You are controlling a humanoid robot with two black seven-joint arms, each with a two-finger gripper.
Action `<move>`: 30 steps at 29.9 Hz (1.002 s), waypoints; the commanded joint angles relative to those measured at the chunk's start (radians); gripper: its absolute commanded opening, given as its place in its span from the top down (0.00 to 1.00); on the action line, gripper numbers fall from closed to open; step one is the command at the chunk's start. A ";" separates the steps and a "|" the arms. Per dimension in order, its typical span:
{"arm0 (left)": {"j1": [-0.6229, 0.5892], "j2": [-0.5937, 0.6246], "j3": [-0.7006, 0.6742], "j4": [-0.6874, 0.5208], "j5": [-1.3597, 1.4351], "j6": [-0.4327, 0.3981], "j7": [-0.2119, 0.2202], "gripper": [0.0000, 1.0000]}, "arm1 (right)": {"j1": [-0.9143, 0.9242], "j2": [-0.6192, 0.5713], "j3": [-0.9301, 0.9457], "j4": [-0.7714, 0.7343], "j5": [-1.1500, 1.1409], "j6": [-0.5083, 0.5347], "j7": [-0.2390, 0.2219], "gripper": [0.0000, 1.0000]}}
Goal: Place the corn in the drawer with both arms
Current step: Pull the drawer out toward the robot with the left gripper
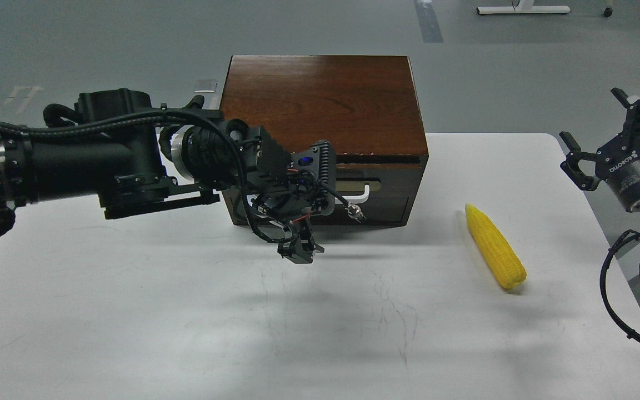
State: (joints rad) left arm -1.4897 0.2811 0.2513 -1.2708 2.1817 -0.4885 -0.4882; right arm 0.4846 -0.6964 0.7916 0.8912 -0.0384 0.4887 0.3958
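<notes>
the cabinet (325,105) stood on the white table (131,311), its drawer (378,186) pushed in. the corn (495,246) was laid flat right of the cabinet, well apart. the left gripper (298,253) was positioned before the drawer front (finger state indeterminable). the right gripper (611,139) was held spread apart, far right of the cabinet.

The corn (495,246) lies flat on the white surface (186,322) to my right, a bright yellow tapered cob with rows of kernels, its pointed tip aimed away from me and its blunt end nearer. It sits apart from the drawer (386,191), which is set in a dark brown wooden cabinet, its white bar handle (365,191) partly hidden.
</notes>
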 commanded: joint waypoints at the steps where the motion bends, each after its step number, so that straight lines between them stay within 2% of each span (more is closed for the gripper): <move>1: -0.004 0.007 0.000 -0.048 0.000 0.000 -0.001 0.02 | 0.000 -0.003 0.000 0.000 0.000 0.000 0.000 0.00; 23: -0.024 0.047 0.009 -0.223 0.000 0.000 -0.001 0.02 | -0.006 -0.008 0.003 0.000 0.000 0.000 0.000 0.00; 30: -0.035 0.059 0.009 -0.220 0.000 0.000 -0.001 0.02 | -0.006 -0.008 0.003 0.000 0.000 0.000 0.001 0.00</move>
State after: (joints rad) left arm -1.5185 0.3345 0.2604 -1.4941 2.1814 -0.4888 -0.4889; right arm 0.4786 -0.7043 0.7946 0.8912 -0.0383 0.4887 0.3973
